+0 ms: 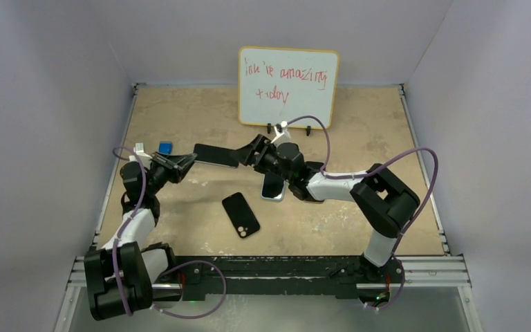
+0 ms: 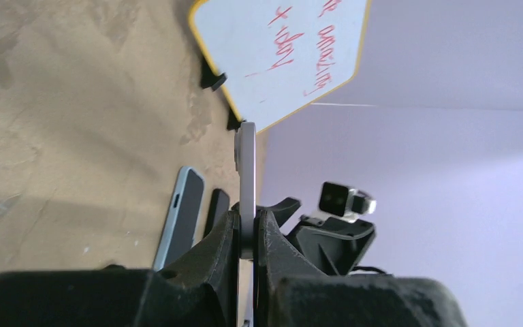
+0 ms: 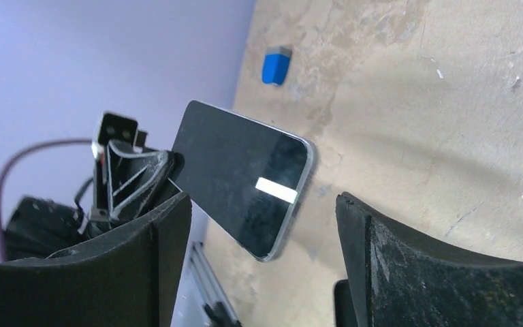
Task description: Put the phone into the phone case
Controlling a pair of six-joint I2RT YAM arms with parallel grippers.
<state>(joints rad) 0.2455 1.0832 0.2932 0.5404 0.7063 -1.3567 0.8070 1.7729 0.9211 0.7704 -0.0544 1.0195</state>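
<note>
The phone (image 1: 214, 155) is hanging above the bench (image 1: 359, 124), pinched at one end by my left jaws, while my right jaws are standing wide near its free end, needing a square, centred grip before going to the phone case (image 1: 272, 187).

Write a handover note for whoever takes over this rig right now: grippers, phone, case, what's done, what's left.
Left gripper: jaws shut on one end of the phone, held up off the table.
Right gripper: jaws open at the phone's free end, not gripping.
Phone case: flat on the table, in the open between the arms.
Done: phone picked up.
Left: carry it to the case and seat it.
</note>
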